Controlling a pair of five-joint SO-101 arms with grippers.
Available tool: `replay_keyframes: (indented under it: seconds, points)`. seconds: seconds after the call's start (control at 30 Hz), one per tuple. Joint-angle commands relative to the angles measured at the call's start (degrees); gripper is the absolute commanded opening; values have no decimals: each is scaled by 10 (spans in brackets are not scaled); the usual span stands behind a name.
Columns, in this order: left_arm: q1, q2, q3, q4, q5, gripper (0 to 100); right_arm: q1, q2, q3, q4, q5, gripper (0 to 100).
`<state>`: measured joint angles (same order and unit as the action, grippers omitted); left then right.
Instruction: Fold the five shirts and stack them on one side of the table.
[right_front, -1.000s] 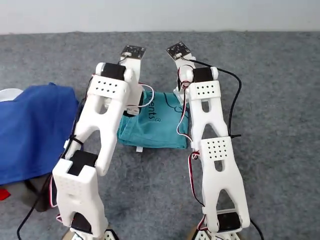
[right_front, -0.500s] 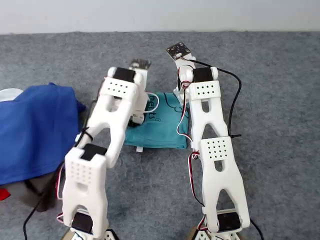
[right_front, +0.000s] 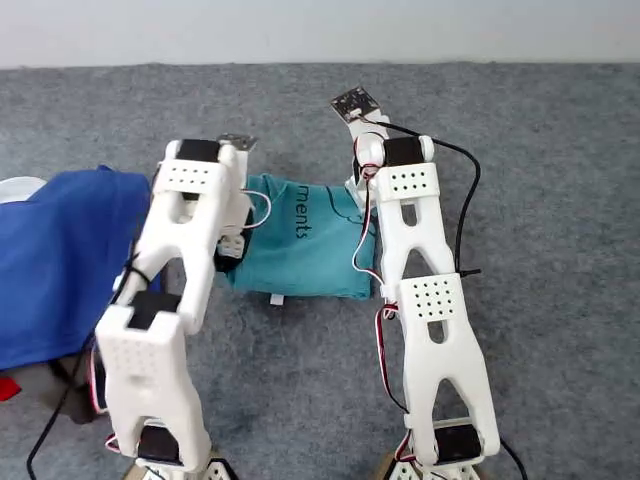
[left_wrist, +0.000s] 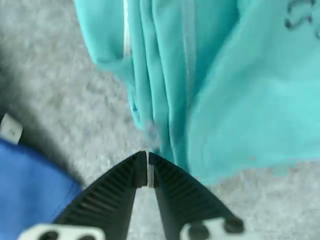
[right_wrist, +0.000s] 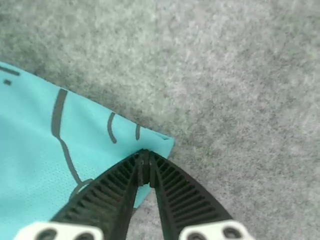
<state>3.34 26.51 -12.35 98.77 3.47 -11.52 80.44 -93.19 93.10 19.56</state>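
A folded teal shirt (right_front: 305, 245) with dark print lies on the grey carpet between my two arms. My left gripper (left_wrist: 147, 159) is shut at the shirt's layered left edge (left_wrist: 160, 75), and cloth seems pinched at the tips. The left arm (right_front: 185, 215) hangs over that edge. My right gripper (right_wrist: 144, 159) is shut on the shirt's far right corner (right_wrist: 157, 140), and in the high view that right gripper (right_front: 360, 190) sits under the right arm. A crumpled blue shirt (right_front: 60, 260) lies at the left; a bit of the blue shirt (left_wrist: 27, 190) lies beside the left fingers.
Beneath the blue shirt a dark cloth (right_front: 70, 385) and a red scrap (right_front: 5, 388) poke out, and a white object (right_front: 15, 188) lies at the far left edge. Bare grey carpet (right_front: 540, 200) stretches to the right and behind the arms.
The left arm swung right over the teal shirt, then back left. The shirt's left edge now reaches farther left, and more of its print shows. The right arm has kept still.
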Motion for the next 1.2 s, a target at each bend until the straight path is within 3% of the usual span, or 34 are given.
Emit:
replay_keyframes:
  seconds: [0.0, 0.13, 0.3, 0.53, 0.7, 1.17]
  points:
    - [-2, -98, 25, 9, -4, 13, 1, -5, -7, -9, -1, 10]
    - [-5, -161, 25, -14, 25, 13, 1, -6, -7, -9, -1, 10]
    - [-1, -193, 25, -103, 83, 14, -4, -32, -33, 7, -4, 10]
    - [31, -146, 25, -236, 121, 41, -10, -66, -28, 30, -6, 10]
    - [53, -110, 20, -312, 157, 96, -7, -54, -28, 22, -59, 10]
    - [84, 98, -154, -345, 157, 60, -7, -1, -31, 15, -62, 10]
